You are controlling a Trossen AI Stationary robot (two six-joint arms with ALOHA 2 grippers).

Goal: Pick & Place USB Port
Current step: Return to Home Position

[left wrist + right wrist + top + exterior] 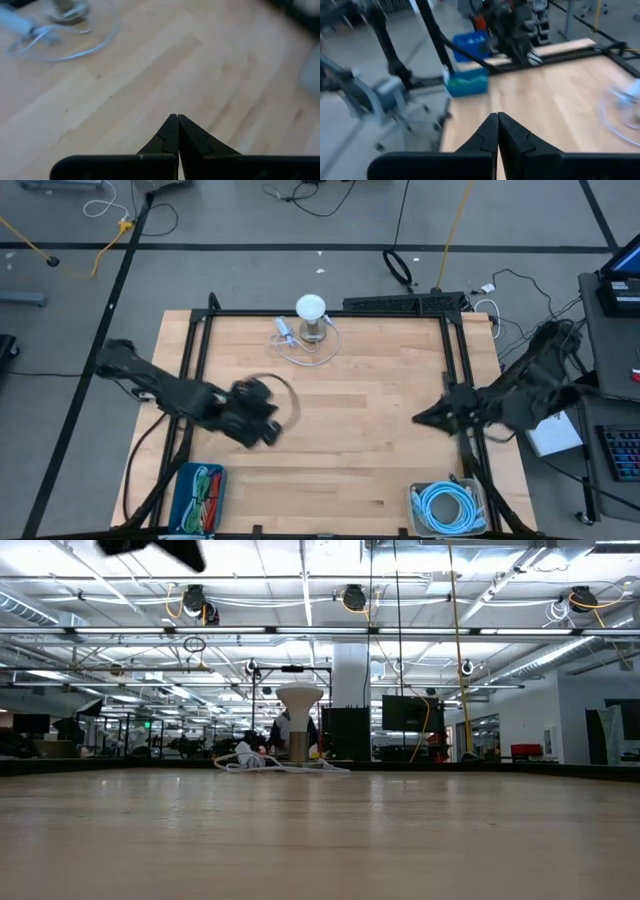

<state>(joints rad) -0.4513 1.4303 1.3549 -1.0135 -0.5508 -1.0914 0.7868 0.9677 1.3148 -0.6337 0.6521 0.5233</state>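
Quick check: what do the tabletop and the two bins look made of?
Tabletop: pale wood, matte, with plank seams and grain showing. Blue bin: probably moulded plastic, judging by its even saturated colour. Gray bin: likely plastic as well, though it shows too small to be sure.

The left arm reached in from the left edge and slanted toward the near middle, ending in the left pincer, which was left of centre. In its wrist view the left pincer's two dark fingers were pressed together, tips touching, with nothing between them. The right arm came in from the right edge and pointed left. The right pincer was right of centre, its fingers likewise closed tip to tip and empty.
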